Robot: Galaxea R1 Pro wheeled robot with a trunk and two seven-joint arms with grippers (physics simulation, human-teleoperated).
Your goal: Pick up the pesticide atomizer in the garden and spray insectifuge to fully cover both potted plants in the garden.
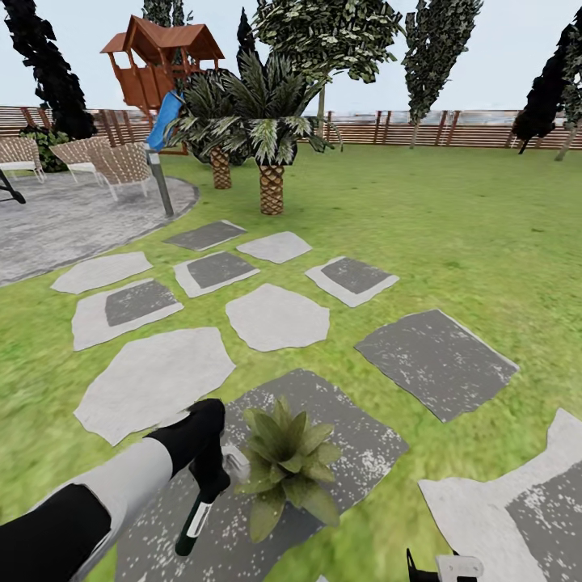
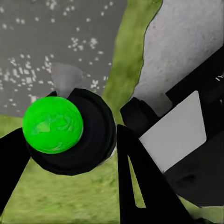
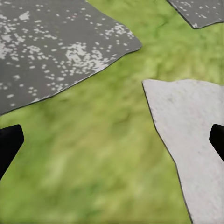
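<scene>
My left gripper (image 1: 212,478) is shut on the pesticide atomizer (image 1: 195,517), whose dark green and white body hangs down over a dark grey stepping stone (image 1: 364,440). Its pale grey nozzle (image 1: 235,465) points at one potted plant (image 1: 287,467), a low rosette of pointed green leaves right beside it on that stone. In the left wrist view the atomizer's (image 2: 60,133) round end shows bright green inside a black ring between my black fingers (image 2: 140,182). My right gripper (image 3: 112,142) is open over lawn and stone, holding nothing; its top shows at the head view's lower edge (image 1: 440,567).
Grey and white stepping stones (image 1: 276,317) lie across the lawn ahead. Two palms (image 1: 271,166) stand beyond them, with a lamp post (image 1: 160,182), a paved patio with chairs (image 1: 121,166) at the left, a wooden playset (image 1: 162,65) and the slatted fence (image 1: 453,129) behind.
</scene>
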